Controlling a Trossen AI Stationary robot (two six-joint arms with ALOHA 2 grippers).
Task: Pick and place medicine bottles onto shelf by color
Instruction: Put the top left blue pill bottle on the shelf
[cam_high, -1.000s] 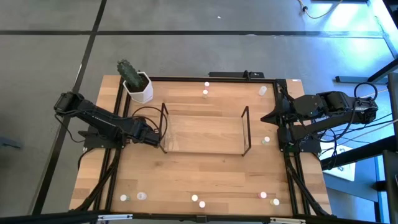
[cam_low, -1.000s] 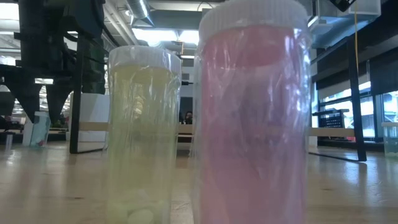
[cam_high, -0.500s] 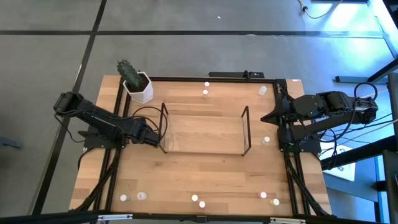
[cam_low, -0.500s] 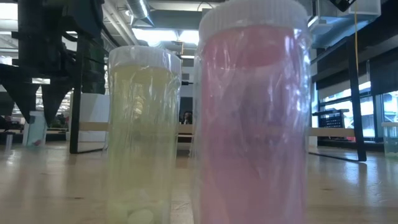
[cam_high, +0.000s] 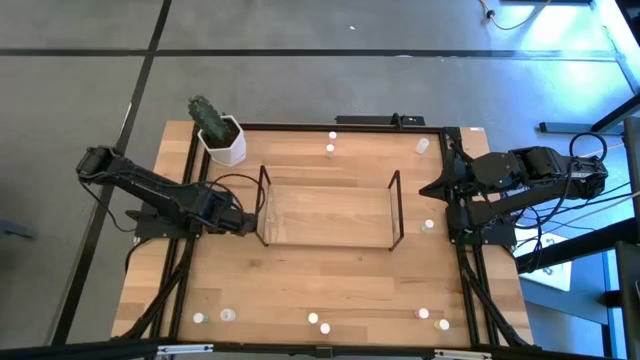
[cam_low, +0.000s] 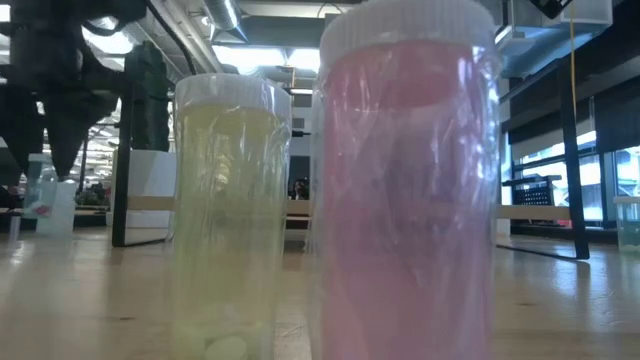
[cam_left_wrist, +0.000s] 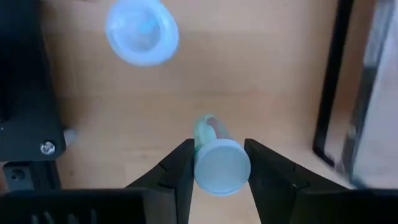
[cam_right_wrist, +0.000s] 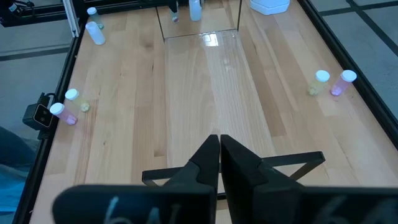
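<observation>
- The left gripper (cam_left_wrist: 217, 163) holds a small greenish bottle (cam_left_wrist: 217, 163) between its two fingers (cam_left_wrist: 179, 169); the fingers press on the sides of the white cap, so the gripper is closed on it.
- In the left wrist view the bottle's long axis points away from the camera, toward the wooden table (cam_left_wrist: 261, 81). We see mostly the round cap and only a short part of the body behind it.
- In the high view the left gripper (cam_high: 243, 222) is just beside the left upright end of the shelf (cam_high: 330, 215), outside it. The shelf lies to the right of the gripper, so I judge that the coming move must carry the bottle over or past this dark wire end.
- The left arm is much nearer to this end of the shelf. The right gripper (cam_right_wrist: 219, 149) waits at the other end, with its fingers pressed together and nothing between them.
- The left wrist view shows the grip and a second bottle (cam_left_wrist: 142, 31) standing close on the table; the high view is too far to show either of these.
- The high view and the right wrist view show the other bottles near the table edges, for example one at the front edge (cam_high: 313, 319).
- The low view is filled by a yellowish bottle (cam_low: 230, 215) and a pink bottle (cam_low: 408, 190) and shows the grip only at its left edge.
</observation>
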